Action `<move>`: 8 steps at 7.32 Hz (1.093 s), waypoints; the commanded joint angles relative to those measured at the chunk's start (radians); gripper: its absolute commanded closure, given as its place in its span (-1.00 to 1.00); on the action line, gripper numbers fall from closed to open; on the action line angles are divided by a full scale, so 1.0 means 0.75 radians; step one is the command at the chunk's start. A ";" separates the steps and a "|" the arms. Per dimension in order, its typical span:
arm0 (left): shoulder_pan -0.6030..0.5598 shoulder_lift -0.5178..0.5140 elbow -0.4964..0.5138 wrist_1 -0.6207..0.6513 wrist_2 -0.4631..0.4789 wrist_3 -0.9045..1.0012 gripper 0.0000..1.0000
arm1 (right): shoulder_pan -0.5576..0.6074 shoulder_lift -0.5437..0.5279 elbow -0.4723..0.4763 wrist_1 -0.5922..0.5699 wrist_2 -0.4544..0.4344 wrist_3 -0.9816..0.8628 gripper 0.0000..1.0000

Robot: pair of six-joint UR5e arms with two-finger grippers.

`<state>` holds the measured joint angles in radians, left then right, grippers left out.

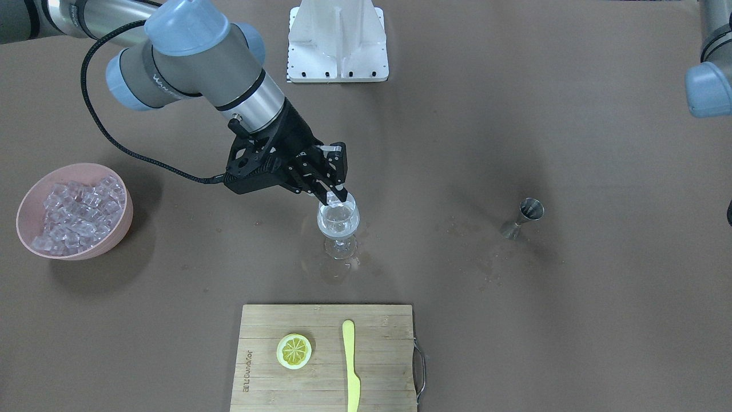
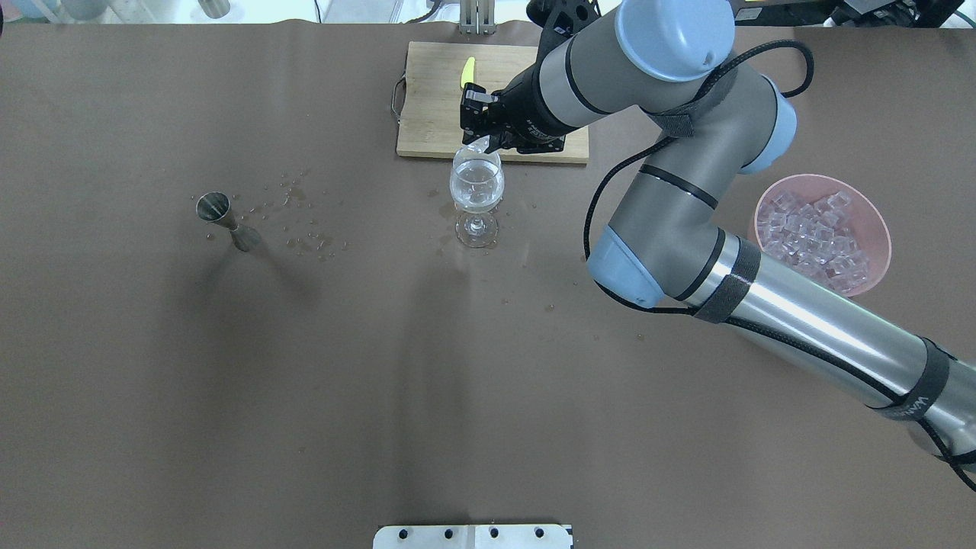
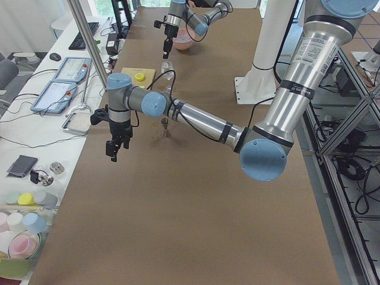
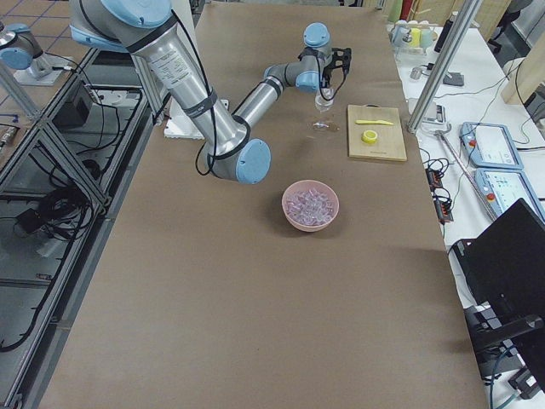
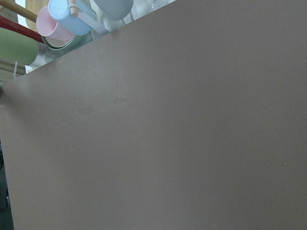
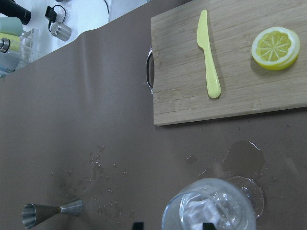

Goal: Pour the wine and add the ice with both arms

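Note:
My right gripper (image 1: 333, 197) hangs right over the rim of the wine glass (image 1: 338, 220), opening to let go of a clear ice cube (image 1: 338, 196). The glass stands upright mid-table and holds a little clear wine (image 2: 476, 194) and an ice cube (image 6: 200, 210). The heap of ice (image 1: 77, 214) fills a pink bowl (image 1: 121, 226) on the robot's right. My left gripper (image 3: 116, 149) shows only in the exterior left view, hanging over bare table near the table's far edge. It is wide open. Its wrist view shows mostly bare table.
A steel jigger (image 1: 523, 217) stands on the robot's left of the glass, with droplets around it. A wooden cutting board (image 1: 383, 372) beyond the glass carries a lemon slice (image 1: 294, 350) and a yellow knife (image 1: 350, 366). The white mounting base (image 1: 337, 40) is at the robot's edge.

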<state>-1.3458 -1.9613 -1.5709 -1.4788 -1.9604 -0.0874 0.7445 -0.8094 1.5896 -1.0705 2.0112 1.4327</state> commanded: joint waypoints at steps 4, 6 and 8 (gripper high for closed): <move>-0.022 0.091 0.051 -0.206 -0.069 -0.016 -0.97 | 0.183 -0.001 0.089 -0.212 0.179 -0.061 -1.00; -0.048 0.101 0.059 -0.239 -0.139 -0.016 -0.96 | 0.361 -0.025 0.128 -0.486 0.349 -0.324 -1.00; -0.065 0.112 0.055 -0.280 -0.145 -0.004 -0.96 | 0.544 -0.210 0.124 -0.530 0.502 -0.675 -1.00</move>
<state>-1.3886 -1.8833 -1.5294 -1.6634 -2.0638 -0.0934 1.0633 -0.8799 1.6824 -1.4376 2.3175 1.0973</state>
